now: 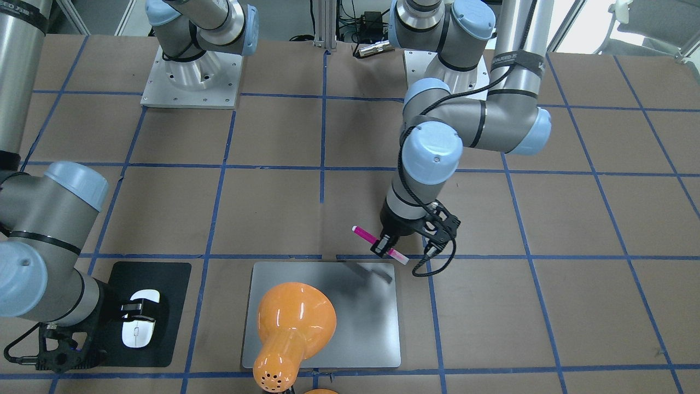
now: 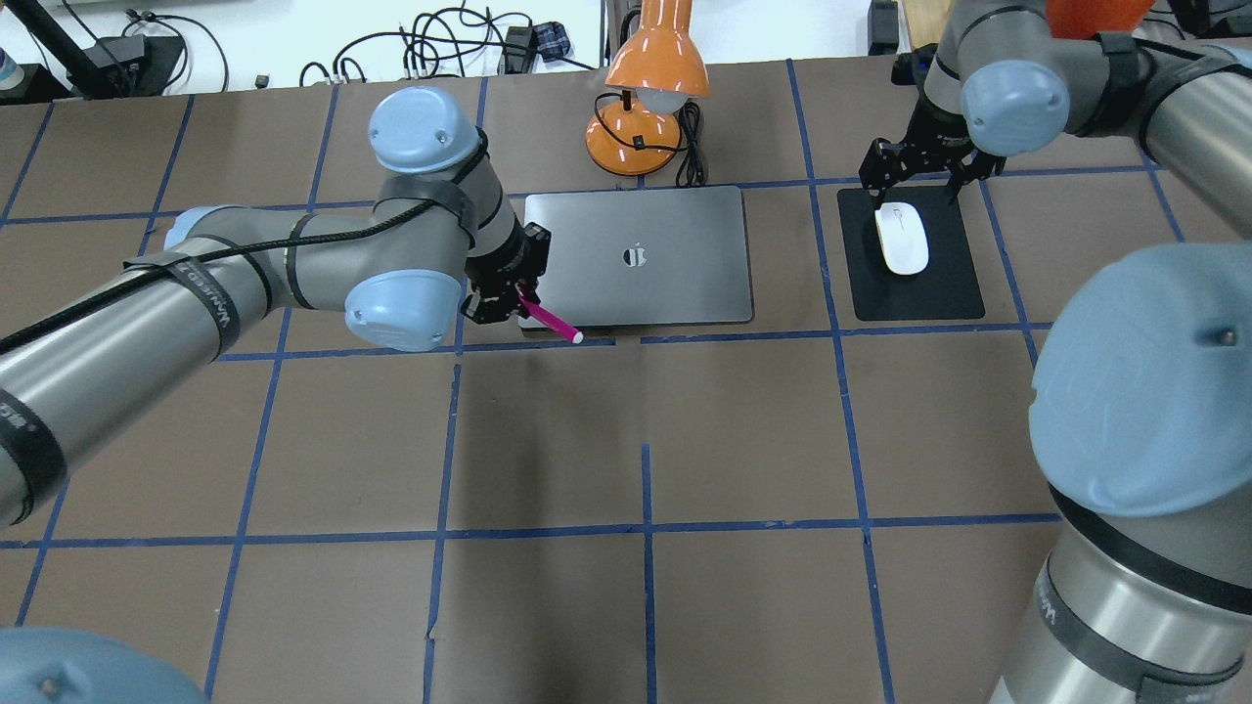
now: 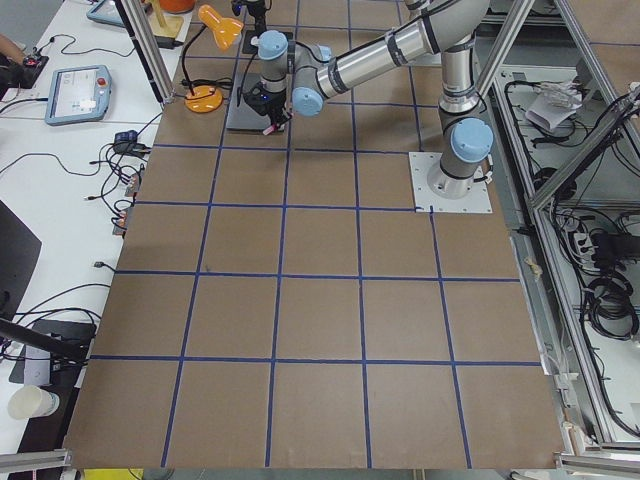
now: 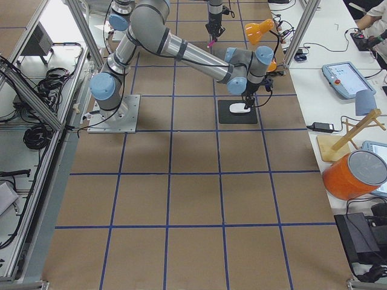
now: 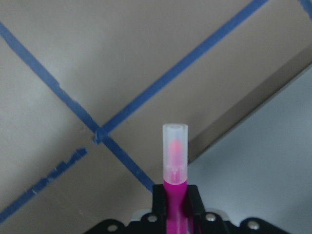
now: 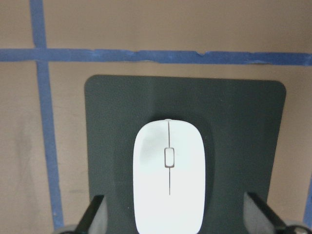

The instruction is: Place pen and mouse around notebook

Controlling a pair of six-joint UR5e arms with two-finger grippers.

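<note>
While the mouse [image 2: 901, 238] lies on its black pad [image 2: 919, 293] at the notebook's [image 2: 665, 284] 3 o'clock seen from overhead, the right gripper [image 2: 914, 184] spread clear of it — that half looks done — the pen [image 2: 550, 321] hangs pinched in the left gripper [image 1: 381, 248] above the 7 o'clock corner, not yet on the desk [image 2: 743, 430].
</note>
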